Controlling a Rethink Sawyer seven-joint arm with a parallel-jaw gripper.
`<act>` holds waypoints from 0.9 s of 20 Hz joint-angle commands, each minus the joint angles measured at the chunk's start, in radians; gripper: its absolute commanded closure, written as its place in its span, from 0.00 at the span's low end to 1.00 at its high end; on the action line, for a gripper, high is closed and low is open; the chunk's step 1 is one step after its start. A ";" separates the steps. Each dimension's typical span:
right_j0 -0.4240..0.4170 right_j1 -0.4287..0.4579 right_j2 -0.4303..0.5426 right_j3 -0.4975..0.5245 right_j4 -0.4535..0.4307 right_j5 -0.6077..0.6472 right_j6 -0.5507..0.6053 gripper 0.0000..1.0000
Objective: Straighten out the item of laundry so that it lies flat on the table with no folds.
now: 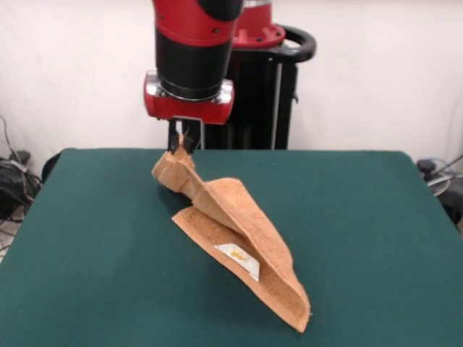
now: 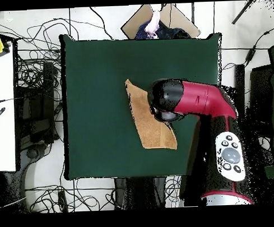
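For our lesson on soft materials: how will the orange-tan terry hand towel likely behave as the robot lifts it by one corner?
The orange-tan terry hand towel is probably floppy: it sags in a folded ridge from the pincer down to the dark green felt table. It seems light, since one pinched corner lifts it. Its far end would likely drag rather than slide freely on felt.

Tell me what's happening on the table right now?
The Sawyer's gripper has its jaws shut on one end of the orange-tan towel and holds that end lifted above the green table. The rest drapes down to the cloth, folded over itself, white label showing. It is not flat yet.
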 commanded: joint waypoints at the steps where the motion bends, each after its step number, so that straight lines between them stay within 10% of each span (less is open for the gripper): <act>1: 0.054 -0.009 0.143 0.116 0.033 0.007 -0.011 1.00; 18: 0.405 -0.149 -0.036 0.449 0.219 -0.123 0.449 1.00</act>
